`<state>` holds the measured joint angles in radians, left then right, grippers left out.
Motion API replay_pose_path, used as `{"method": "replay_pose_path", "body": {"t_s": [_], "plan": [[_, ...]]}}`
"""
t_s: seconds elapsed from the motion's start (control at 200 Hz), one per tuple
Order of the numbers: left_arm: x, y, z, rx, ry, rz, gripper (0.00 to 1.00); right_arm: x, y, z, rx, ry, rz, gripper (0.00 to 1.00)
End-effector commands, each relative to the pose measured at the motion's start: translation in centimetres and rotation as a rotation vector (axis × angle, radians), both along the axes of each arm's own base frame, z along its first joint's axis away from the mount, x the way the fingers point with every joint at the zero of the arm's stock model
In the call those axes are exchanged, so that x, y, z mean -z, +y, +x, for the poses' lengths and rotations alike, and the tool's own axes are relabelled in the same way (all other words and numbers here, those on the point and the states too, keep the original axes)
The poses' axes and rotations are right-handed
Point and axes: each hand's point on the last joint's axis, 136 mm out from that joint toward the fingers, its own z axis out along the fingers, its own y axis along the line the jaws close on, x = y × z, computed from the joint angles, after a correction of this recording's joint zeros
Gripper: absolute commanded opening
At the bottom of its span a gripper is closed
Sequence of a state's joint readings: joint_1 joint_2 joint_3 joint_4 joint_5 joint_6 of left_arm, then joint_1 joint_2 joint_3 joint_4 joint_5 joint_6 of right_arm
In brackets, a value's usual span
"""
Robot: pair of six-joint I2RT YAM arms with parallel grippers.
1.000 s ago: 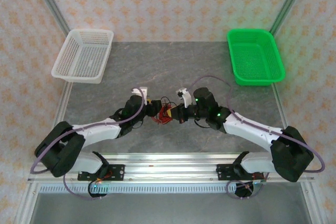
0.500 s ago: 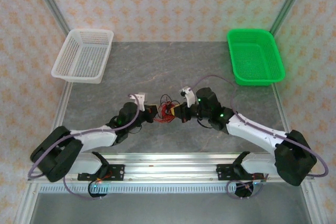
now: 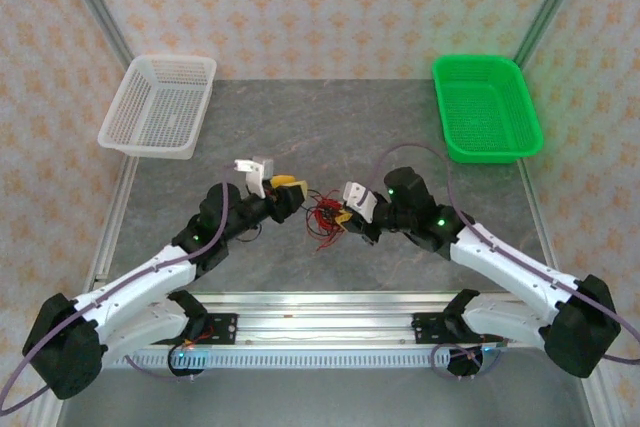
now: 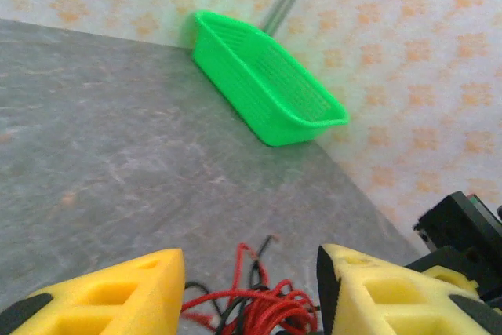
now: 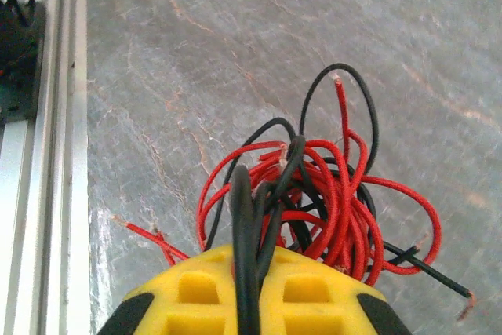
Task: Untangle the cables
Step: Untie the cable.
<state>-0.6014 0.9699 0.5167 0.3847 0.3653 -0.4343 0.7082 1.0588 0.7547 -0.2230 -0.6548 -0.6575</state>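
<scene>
The cables [image 3: 325, 217] sit as a small red-and-black knot a little near of the table's middle, between my two arms. In the right wrist view the bundle [image 5: 314, 202] fans out from the fingertips, with loops standing up off the grey surface and loose ends sticking out to either side. My right gripper [image 3: 345, 217] is pinched together on it; from the wrist I see a black strand running down between the two yellow fingers [image 5: 196, 288], which are pressed close. My left gripper [image 3: 292, 197] is just left of the knot with its jaws apart. In its own camera the two yellow fingers [image 4: 102, 296] stand wide and the tangle [image 4: 251, 307] shows low in the gap between them; I cannot tell whether either finger touches a wire. The table [image 3: 300, 127] gives me open grey surface on the far side of the bundle, running up to the white basket [image 3: 160, 105] at the far left corner and the green basket [image 3: 487, 107] at the far right, both well apart from the wires. On the near side room is tighter: the aluminium rail [image 3: 320, 312] that carries the arm bases runs along the near edge, and in the right wrist view that rail [image 5: 39, 154] lies near one red wire end without touching it.
</scene>
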Motion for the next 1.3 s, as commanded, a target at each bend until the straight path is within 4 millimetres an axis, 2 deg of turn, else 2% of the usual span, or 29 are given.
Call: {"method": "replay_pose_path", "body": {"t_s": [0.0,0.225,0.405,0.541,0.806,1.066,1.296], "plan": [[0.6,-1.8,-1.0,0.141,0.007,0.070,0.51,-2.1,0.5,-0.7,-0.156,-0.159,-0.051,0.00],[1.6,-3.3,-0.4,0.207,0.006,0.121,0.52,-3.3,1.1,-1.0,-0.235,-0.201,-0.048,0.00],[2.0,-4.8,-1.2,0.306,0.028,0.077,0.52,-4.0,1.2,-0.7,-0.245,-0.227,-0.037,0.00],[2.9,-5.3,-2.0,0.358,0.065,0.049,0.51,-4.3,1.1,0.6,-0.187,-0.268,-0.016,0.00],[4.7,-5.3,-3.3,0.385,0.122,-0.040,0.50,-6.4,0.6,2.9,-0.038,-0.383,0.078,0.00],[5.9,-5.6,-3.7,0.407,0.176,-0.107,0.48,-8.1,-0.2,3.6,0.064,-0.452,0.177,0.00],[6.6,-6.0,-3.1,0.405,0.196,-0.115,0.46,-8.7,-0.4,3.3,0.076,-0.459,0.210,0.00]]}}
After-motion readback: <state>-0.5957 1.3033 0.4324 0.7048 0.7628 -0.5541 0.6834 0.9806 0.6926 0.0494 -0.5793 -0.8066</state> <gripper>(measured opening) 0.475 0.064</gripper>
